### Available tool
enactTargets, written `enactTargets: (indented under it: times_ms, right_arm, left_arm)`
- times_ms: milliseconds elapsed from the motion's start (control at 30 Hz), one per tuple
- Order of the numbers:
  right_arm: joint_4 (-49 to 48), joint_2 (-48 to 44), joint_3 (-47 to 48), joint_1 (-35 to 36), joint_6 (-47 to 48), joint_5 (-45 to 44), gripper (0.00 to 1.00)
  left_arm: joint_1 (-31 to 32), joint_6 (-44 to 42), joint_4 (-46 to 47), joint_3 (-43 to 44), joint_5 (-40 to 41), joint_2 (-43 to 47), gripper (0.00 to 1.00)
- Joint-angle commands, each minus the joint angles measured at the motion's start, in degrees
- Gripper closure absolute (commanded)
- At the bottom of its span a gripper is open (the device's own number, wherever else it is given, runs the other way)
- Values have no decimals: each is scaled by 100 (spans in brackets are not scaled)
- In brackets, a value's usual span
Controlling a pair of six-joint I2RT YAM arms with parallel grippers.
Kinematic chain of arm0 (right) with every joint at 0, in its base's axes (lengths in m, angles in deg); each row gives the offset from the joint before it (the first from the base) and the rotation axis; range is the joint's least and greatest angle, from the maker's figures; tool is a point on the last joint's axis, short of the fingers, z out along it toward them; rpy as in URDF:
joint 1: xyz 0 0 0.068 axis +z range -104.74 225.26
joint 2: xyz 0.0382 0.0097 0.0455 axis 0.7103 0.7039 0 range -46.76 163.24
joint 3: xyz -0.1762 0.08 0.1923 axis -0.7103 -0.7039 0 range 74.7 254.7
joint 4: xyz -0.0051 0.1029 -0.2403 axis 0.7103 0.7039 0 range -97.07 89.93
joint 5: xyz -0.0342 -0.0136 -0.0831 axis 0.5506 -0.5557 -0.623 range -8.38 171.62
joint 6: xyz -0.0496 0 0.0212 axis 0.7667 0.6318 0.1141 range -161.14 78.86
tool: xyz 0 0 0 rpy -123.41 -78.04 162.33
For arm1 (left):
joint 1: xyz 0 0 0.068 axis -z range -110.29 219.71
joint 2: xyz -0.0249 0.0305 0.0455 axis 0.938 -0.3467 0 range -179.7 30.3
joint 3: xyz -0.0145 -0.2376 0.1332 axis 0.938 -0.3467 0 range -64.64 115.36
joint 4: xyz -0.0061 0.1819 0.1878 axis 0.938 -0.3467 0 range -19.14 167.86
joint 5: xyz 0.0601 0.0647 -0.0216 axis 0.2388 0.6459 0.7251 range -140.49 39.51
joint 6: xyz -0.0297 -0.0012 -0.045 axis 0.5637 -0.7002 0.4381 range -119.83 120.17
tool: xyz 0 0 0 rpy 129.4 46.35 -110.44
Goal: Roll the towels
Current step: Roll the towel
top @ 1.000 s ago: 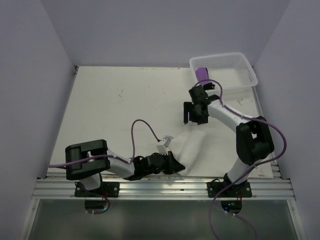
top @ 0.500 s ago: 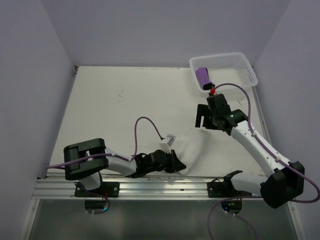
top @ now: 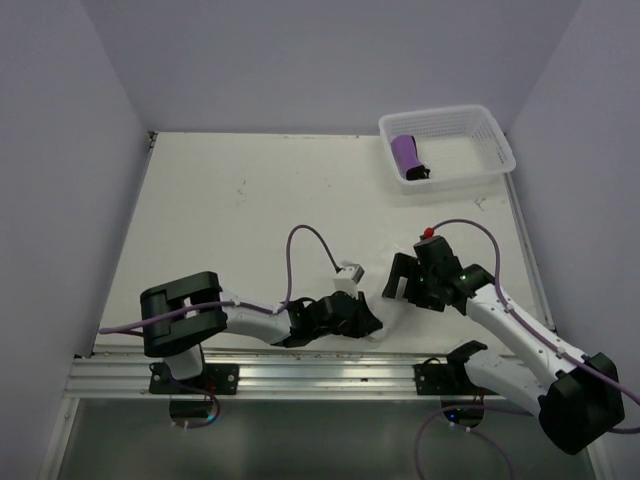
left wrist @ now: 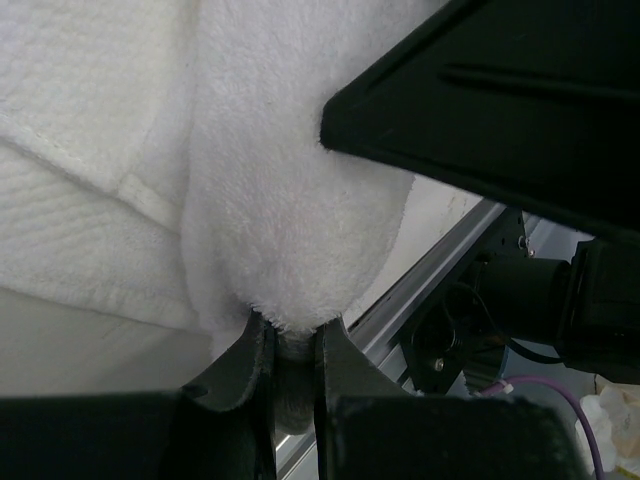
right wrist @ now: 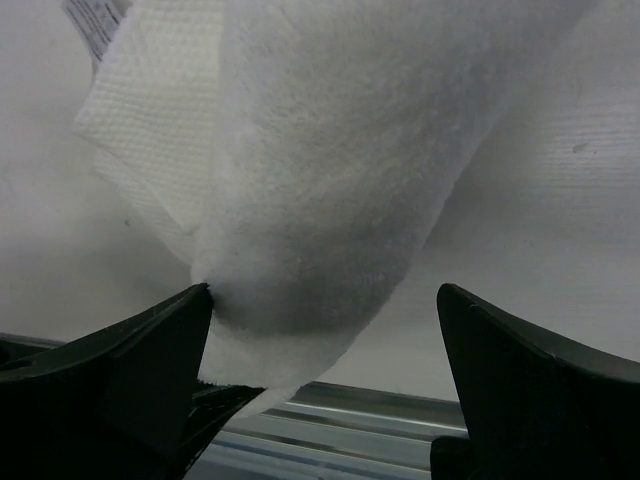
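Observation:
The white towel lies bunched near the table's front edge, between my two grippers. My left gripper is shut on a fold of the towel's edge, the cloth pinched between its fingertips. My right gripper is open just right of it, its jaws wide on either side of the towel's rounded fold, the left finger touching the cloth. The purple towel lies rolled in the white basket at the far right.
The metal rail runs along the table's front edge, right under the towel. Purple cables loop above both arms. The side walls stand close on the left and right.
My right arm swung from beside the basket down to the white towel. My left gripper shifted only a little with the towel in it.

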Motion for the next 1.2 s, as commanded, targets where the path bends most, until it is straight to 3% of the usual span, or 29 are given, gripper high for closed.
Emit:
enactTargets:
  times_ms: [0, 233, 500, 567, 600, 667, 733, 933, 1033, 1167]
  right_arm:
    - [-489, 20, -358, 92, -626, 32, 1]
    - [-1333, 99, -913, 110, -1171, -328, 9]
    - [-1912, 212, -1168, 101, -1356, -461, 50]
    - [-2071, 283, -1247, 101, -1391, -417, 61]
    - [-2141, 292, -1273, 110, -1374, -338, 63]
    - [-2370, 284, -1274, 110, -1147, -320, 69]
    - [-2607, 275, -1204, 101, -796, -206, 69]
    - [-2809, 705, -668, 92, 620, 435, 71]
    - [-3196, 994, -553, 92, 1191, 1129, 69]
    - [-3320, 1687, -150, 92, 1964, 2191, 66]
  left_arm:
    - [-75, -104, -987, 77, 358, -253, 100]
    - [-83, -288, -1049, 393, 323, -323, 100]
    - [-66, -456, -1119, 332, 332, 1, 99]
    - [-66, -499, -1128, 253, 323, 133, 90]
    - [-66, -500, -1171, 210, 340, 221, 80]
    - [-66, -482, -1242, 8, 489, 572, 71]
    - [-74, -395, -1409, -368, 700, 1141, 65]
    - [-75, 36, -1970, -1363, 1710, 3083, 63]
    - [-83, 107, -2375, -1496, 2203, 3647, 64]
    - [-215, -24, -2517, -1461, 2397, 3729, 63]
